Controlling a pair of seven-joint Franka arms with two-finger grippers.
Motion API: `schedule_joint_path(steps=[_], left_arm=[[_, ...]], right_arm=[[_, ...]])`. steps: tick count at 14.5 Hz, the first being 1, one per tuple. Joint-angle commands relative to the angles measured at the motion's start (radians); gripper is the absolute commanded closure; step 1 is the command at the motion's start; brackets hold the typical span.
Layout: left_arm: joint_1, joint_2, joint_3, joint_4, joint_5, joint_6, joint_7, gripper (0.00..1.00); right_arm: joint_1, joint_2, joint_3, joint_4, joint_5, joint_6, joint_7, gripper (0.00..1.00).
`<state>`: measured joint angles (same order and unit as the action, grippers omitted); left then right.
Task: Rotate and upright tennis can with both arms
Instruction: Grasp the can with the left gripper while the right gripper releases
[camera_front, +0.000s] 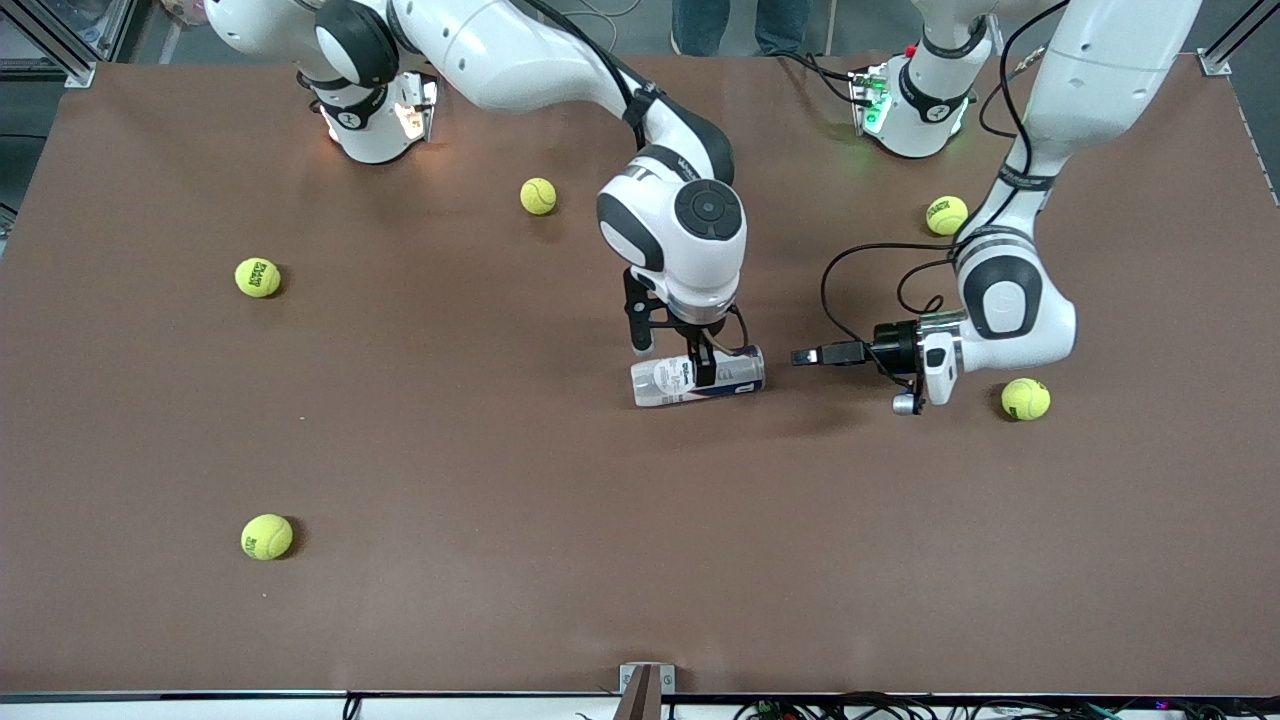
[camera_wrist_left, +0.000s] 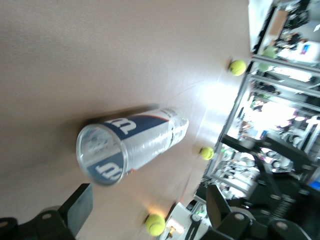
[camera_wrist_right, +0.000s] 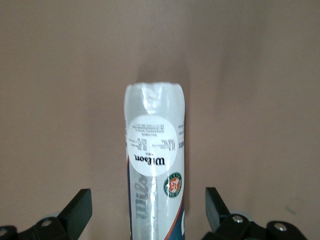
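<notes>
Front view: tennis can (camera_front: 697, 377) lies on brown table (camera_front: 500, 480) among tennis balls (camera_front: 258, 277).

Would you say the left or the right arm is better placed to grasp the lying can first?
Right. The right gripper hangs open directly over the tennis can, fingers straddling it. The left gripper waits beside the can's open end, pointing along the can.

Five tennis balls (camera_front: 258, 277) (one can (camera_front: 697, 377))

Tennis can (camera_front: 697, 377) clear, white and navy label; balls (camera_front: 257, 277) yellow; table (camera_front: 450, 480) brown; arms (camera_front: 520, 45) white, black joints.
</notes>
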<state>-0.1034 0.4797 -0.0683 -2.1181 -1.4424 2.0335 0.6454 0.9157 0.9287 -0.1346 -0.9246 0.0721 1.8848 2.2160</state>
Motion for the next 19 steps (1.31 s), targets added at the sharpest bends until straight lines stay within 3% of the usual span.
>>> schedule_joint_path(steps=[1, 5, 6, 7, 10, 13, 14, 19], left_arm=[[-0.048, 0.040, -0.021, -0.010, -0.116, 0.082, 0.080, 0.00], [-0.088, 0.077, -0.022, 0.012, -0.211, 0.103, 0.152, 0.01], [-0.091, 0.085, -0.022, 0.013, -0.214, 0.103, 0.161, 0.05], [-0.091, 0.086, -0.022, 0.013, -0.223, 0.103, 0.163, 0.15], [-0.098, 0.086, -0.024, 0.018, -0.240, 0.103, 0.163, 0.69], [-0.098, 0.085, -0.024, 0.026, -0.240, 0.103, 0.163, 0.93], [-0.098, 0.085, -0.024, 0.027, -0.240, 0.103, 0.163, 0.98], [-0.096, 0.063, -0.016, 0.067, -0.208, 0.103, 0.143, 1.00]], right_arm=[[-0.076, -0.065, 0.010, -0.025, 0.009, -0.103, -0.242, 0.00], [-0.225, -0.180, 0.009, -0.051, 0.020, -0.216, -0.698, 0.00], [-0.268, -0.204, 0.007, -0.075, 0.018, -0.239, -0.819, 0.00], [-0.314, -0.226, 0.007, -0.094, 0.018, -0.251, -0.946, 0.00], [-0.443, -0.302, 0.004, -0.190, 0.015, -0.262, -1.310, 0.00], [-0.567, -0.376, 0.001, -0.281, 0.003, -0.262, -1.637, 0.00], [-0.599, -0.390, -0.002, -0.293, -0.003, -0.263, -1.726, 0.00], [-0.816, -0.458, 0.000, -0.338, -0.057, -0.274, -2.169, 0.00]])
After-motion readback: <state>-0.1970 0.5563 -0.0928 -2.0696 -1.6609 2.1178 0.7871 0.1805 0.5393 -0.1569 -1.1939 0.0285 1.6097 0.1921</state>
